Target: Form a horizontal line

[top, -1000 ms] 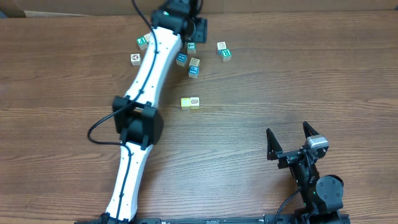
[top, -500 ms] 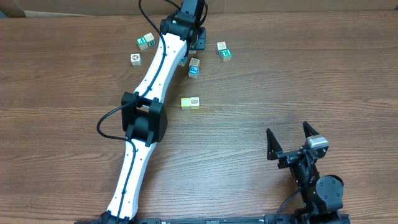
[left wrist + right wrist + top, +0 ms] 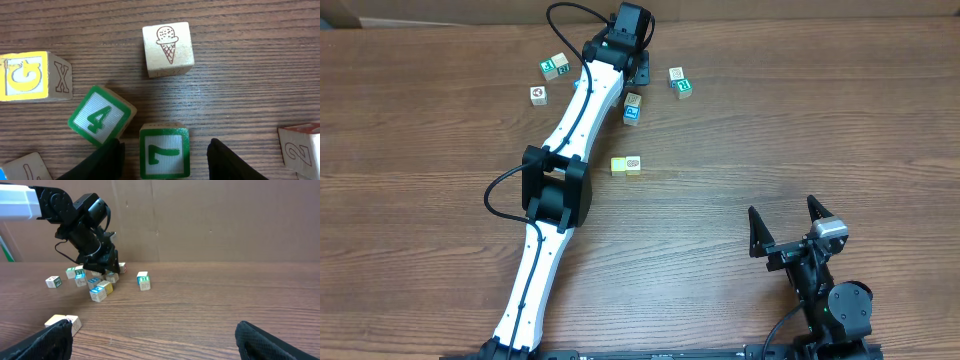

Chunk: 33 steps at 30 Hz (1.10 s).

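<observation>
A short row of two touching cubes, one yellow-green and one cream-white, lies mid-table; it also shows in the right wrist view. My left gripper is open, low over the cube cluster at the back. In the left wrist view its fingers straddle a green "7" cube without closing on it. A green "4" cube touches the left finger. An ice-cream cube lies just beyond. My right gripper is open and empty at the front right.
Loose cubes lie at the back: a pair, a single one, a teal-faced pair, another pair. A yellow "G" cube and a "2" cube flank the left gripper. The left arm crosses the table's left half.
My left arm has swung slightly right and further over the back cluster, now hiding two cubes there. The two-cube row and the right arm have not moved.
</observation>
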### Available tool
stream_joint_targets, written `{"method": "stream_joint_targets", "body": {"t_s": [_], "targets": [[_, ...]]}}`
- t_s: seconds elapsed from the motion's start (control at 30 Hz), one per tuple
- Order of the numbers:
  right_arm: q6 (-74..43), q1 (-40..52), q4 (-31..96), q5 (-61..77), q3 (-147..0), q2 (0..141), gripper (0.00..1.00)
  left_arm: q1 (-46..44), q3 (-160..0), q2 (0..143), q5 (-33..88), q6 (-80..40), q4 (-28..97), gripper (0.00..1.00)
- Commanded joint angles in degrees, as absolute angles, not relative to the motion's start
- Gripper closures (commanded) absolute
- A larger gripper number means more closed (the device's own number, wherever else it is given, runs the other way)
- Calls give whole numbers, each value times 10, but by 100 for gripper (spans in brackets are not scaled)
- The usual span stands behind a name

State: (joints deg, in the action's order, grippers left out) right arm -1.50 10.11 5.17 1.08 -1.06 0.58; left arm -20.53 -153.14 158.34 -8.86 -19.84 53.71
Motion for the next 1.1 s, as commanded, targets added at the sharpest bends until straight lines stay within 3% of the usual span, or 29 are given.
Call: {"method": "stream_joint_targets", "body": {"t_s": [0.0, 0.43, 0.53, 0.7, 0.8, 1.07], "targets": [[-13, 98, 48, 10, -5, 2, 0, -203, -1531, 1598, -94, -213, 533, 50], [-12, 98, 48, 10, -5, 2, 0, -203, -1510, 1600, -95, -215, 523, 57], [-12, 98, 48, 10, -5, 2, 0, -203, -1510, 1600, -95, -215, 522, 64], [-12, 98, 48, 10, -5, 2, 0, -203, -1510, 1600, -96, -215, 539, 66], [-12, 98, 48, 10, -5, 2, 0, -203, -1510, 1600, -96, -215, 539, 62], [-12, 98, 48, 10, -5, 2, 0, -203, -1510, 1600, -95, -214, 540, 66]]}}
